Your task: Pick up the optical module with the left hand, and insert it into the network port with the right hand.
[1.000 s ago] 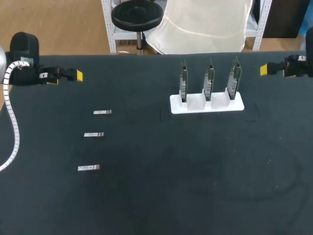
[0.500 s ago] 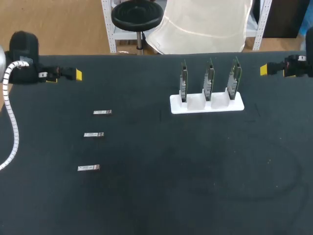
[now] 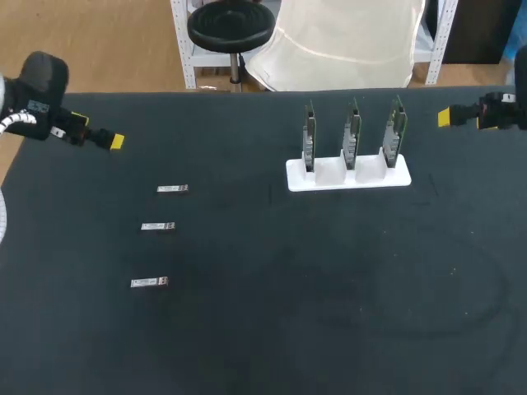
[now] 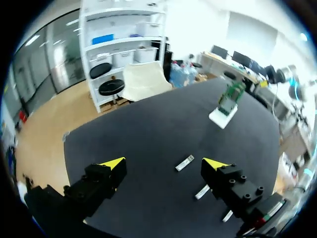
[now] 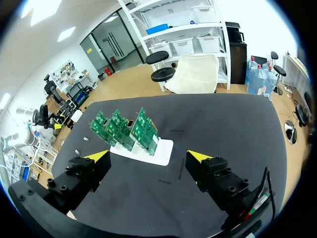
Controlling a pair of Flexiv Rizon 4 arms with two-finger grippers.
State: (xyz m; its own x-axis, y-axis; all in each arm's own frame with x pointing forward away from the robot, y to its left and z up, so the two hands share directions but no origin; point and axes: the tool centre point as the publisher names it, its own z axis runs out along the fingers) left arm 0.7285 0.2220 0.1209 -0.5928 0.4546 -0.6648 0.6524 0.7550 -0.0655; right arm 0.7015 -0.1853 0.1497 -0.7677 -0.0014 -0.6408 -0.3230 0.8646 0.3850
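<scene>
In the head view, three small silver oblong optical modules point(image 3: 157, 226) are laid in a spaced column near the black table's point(image 3: 263, 329) left edge, probably so that each can be taken singly. The left gripper point(image 3: 115, 141) is held by the far left corner. The right gripper point(image 3: 445, 118) is held by the far right corner, beyond the white holder point(image 3: 348, 176) in which green circuit boards point(image 3: 352, 136) are stood upright, probably to leave their ports reachable.

In the left wrist view, the fingers are spread wide and empty, with the modules lying ahead.

In the right wrist view, the fingers are likewise wide apart with nothing held, and the boards are ahead.

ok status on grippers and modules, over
Left gripper open, empty, clear of the three optical modules, none picked. Right gripper open, empty, off to the side of the boards in the white holder. Nothing blocking either.
</scene>
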